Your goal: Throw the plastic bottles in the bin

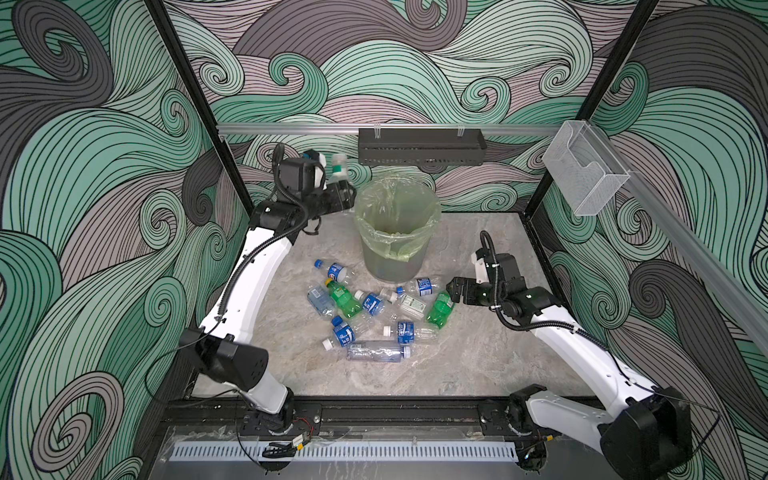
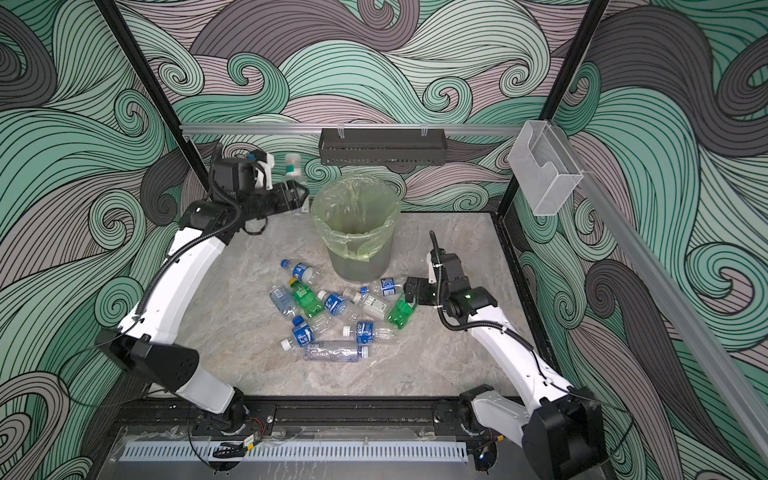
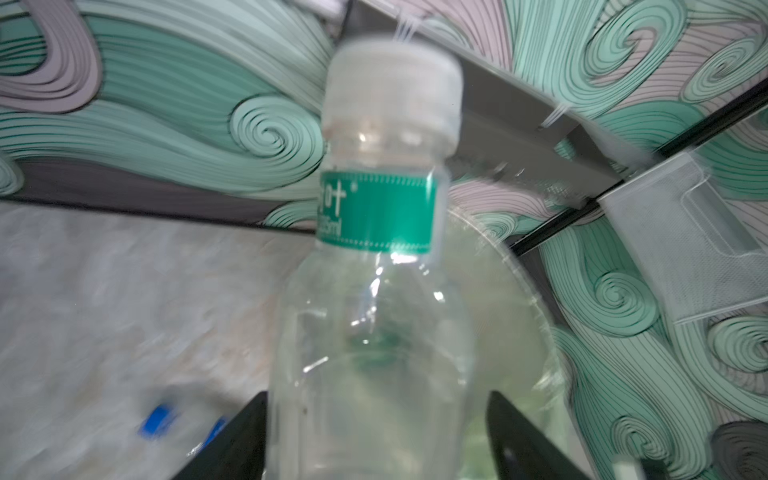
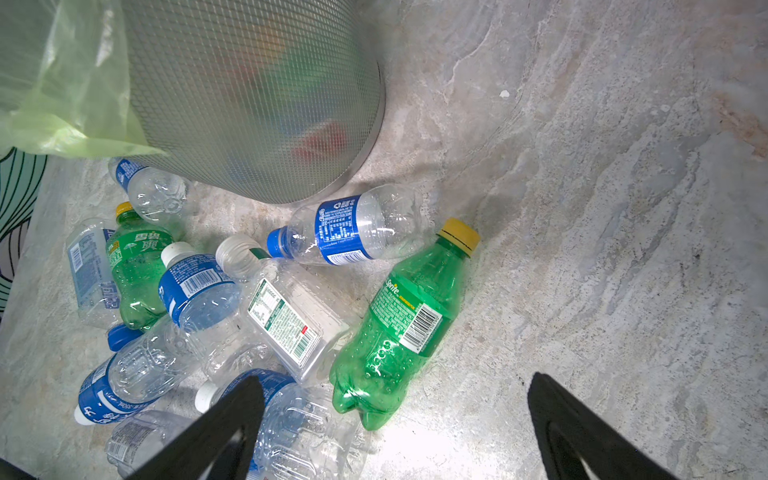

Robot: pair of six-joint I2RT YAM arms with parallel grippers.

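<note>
A clear bottle (image 3: 374, 291) is seen between the left gripper's (image 3: 376, 395) parted jaws, a gap on one side, raised beside the bin (image 1: 390, 266) near the tabletop's (image 1: 478, 365) far edge. The right gripper (image 4: 395, 376) is held wide open, empty, over bottles (image 1: 365, 307) strewn mid-tabletop.

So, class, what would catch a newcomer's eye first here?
The tall grey bin with its yellow-green bag, standing mid-table towards the back. A heap of plastic bottles lies in front of it. Beside its rim the raised left gripper has a clear green-labelled bottle between its jaws; the right gripper hangs open by a green Sprite bottle.
</note>
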